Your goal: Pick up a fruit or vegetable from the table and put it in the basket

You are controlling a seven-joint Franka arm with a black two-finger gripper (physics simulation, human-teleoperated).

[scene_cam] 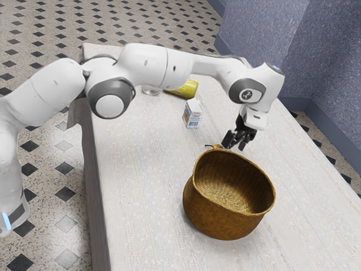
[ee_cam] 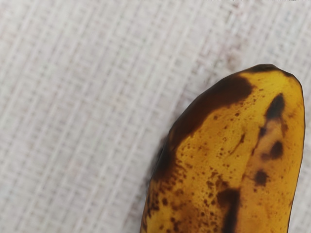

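One pincer [scene_cam: 235, 145], open, its two fingers apart. One banana [ee_cam: 233, 160], brown-spotted, just under it, outside the basket. One woven basket [scene_cam: 228, 222], upright on the desk [scene_cam: 152, 226], adjacent. Farther off: one carton [scene_cam: 192, 114], standing; one yellow container [scene_cam: 184, 89], lying on its side.
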